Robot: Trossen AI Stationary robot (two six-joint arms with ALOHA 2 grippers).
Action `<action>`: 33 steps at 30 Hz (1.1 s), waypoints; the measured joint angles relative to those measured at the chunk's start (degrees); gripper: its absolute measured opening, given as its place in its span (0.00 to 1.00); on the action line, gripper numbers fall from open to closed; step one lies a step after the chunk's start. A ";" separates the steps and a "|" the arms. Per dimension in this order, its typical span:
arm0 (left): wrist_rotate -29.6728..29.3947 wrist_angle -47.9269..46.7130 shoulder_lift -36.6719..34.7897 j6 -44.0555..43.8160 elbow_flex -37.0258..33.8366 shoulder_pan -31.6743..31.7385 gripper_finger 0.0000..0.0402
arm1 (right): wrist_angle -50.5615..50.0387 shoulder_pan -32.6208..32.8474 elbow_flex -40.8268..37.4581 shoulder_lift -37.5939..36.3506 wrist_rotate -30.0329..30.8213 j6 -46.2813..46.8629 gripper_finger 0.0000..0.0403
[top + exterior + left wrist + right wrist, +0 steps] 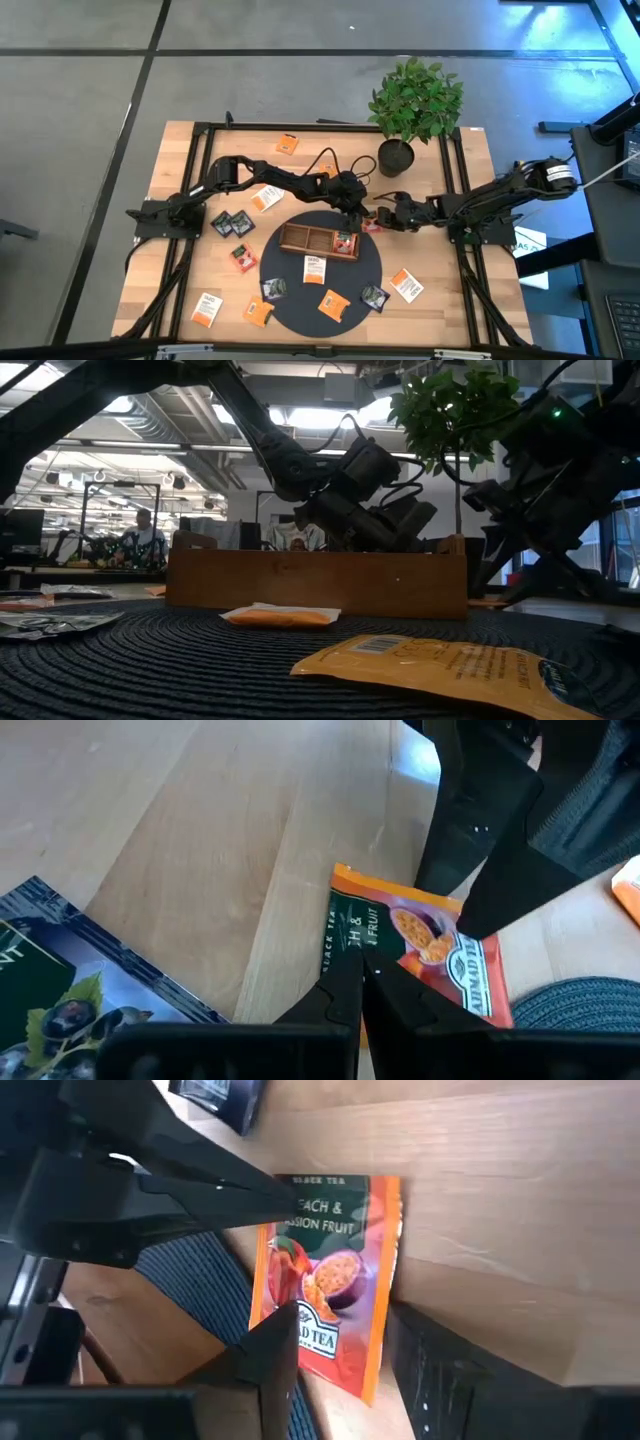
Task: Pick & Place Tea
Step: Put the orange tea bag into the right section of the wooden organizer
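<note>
Sachet (325, 1280) pinched by left gripper (360, 982), between right gripper (340, 1345) fingers.

Just beyond the far right corner of the brown three-compartment wooden tray (318, 240), the room is crowded: the left hand (352, 207) and right hand (385, 217) meet over one orange sachet (330, 1285), leaving seemingly no gap between them. The potted green plant (412, 105) blocks approach from farther back. Left of the tray, bare wooden tabletop (190, 170) lies open between scattered sachets.
</note>
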 joint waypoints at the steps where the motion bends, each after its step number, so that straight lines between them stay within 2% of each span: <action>1: -0.02 0.00 0.00 0.00 0.00 -0.03 0.01 | 0.06 0.00 0.02 0.30 -0.02 -0.10 0.38; 7: -0.22 0.02 0.02 0.09 0.00 -0.04 0.01 | -0.09 0.00 0.02 1.39 -0.28 -0.90 0.30; 19: -0.79 0.04 0.04 0.10 0.04 0.00 0.00 | -0.37 0.13 -0.23 1.69 2.27 -3.96 0.02; 25: -0.07 0.28 -0.09 0.07 0.04 0.60 0.01 | -0.13 0.17 -0.24 1.69 2.78 -6.99 0.01; 30: 4.09 0.10 -2.03 -0.63 -0.37 3.19 0.01 | -0.18 0.24 -0.21 0.69 3.36 -9.75 0.01; 33: 7.18 2.38 -4.32 -0.65 -0.15 4.75 0.01 | -1.16 0.07 0.26 -0.03 5.95 -14.12 0.01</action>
